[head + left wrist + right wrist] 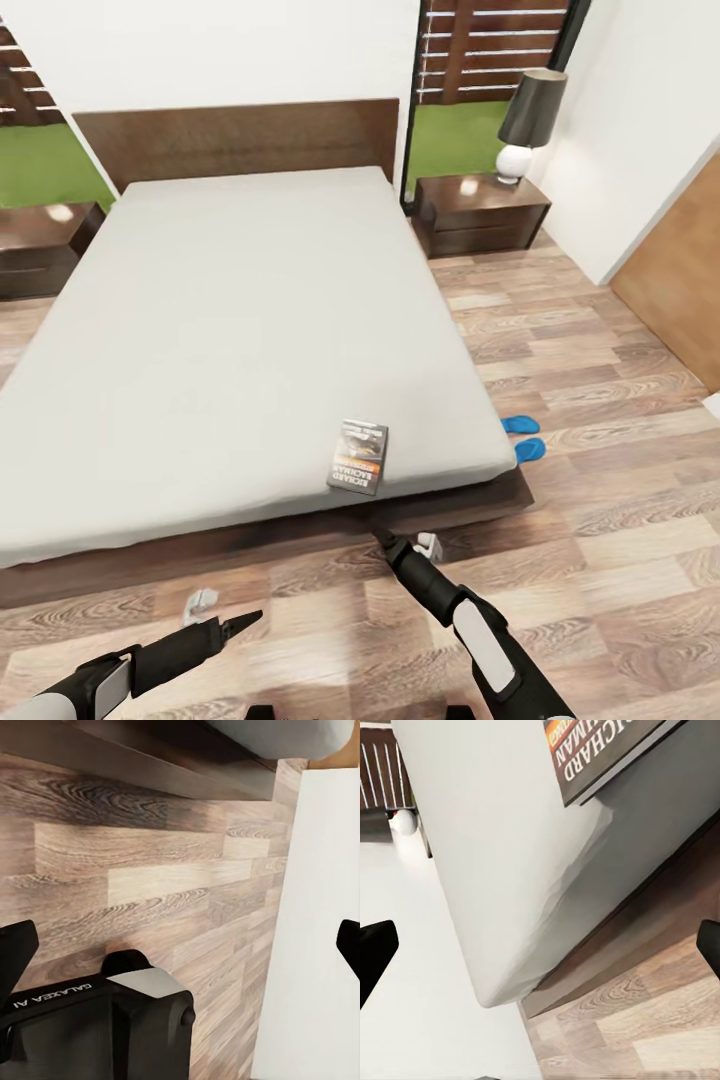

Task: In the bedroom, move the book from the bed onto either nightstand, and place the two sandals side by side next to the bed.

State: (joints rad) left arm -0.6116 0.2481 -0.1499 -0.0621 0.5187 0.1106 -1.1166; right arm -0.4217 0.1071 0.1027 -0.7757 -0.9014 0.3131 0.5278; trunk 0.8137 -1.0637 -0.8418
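Observation:
The book [358, 456] lies flat on the grey mattress of the bed [230, 330], near its foot edge toward the right corner; its cover lettering [600, 750] shows in the right wrist view. My right gripper [384, 537] hovers low over the floor just in front of the bed frame below the book, fingers [375, 956] wide open and empty. My left gripper [245, 622] is further left over the floor, open, its fingers [16, 949] spread. Two blue sandals [520, 424] [530, 450] lie on the floor beside the bed's right foot corner. Nightstands [480, 212] [40, 245] flank the headboard.
A lamp [528, 120] with a dark shade stands on the right nightstand. A wooden door [680, 290] is in the right wall. Wood floor [600, 380] stretches to the right of the bed. Two small white parts of my own wrists show beside the grippers.

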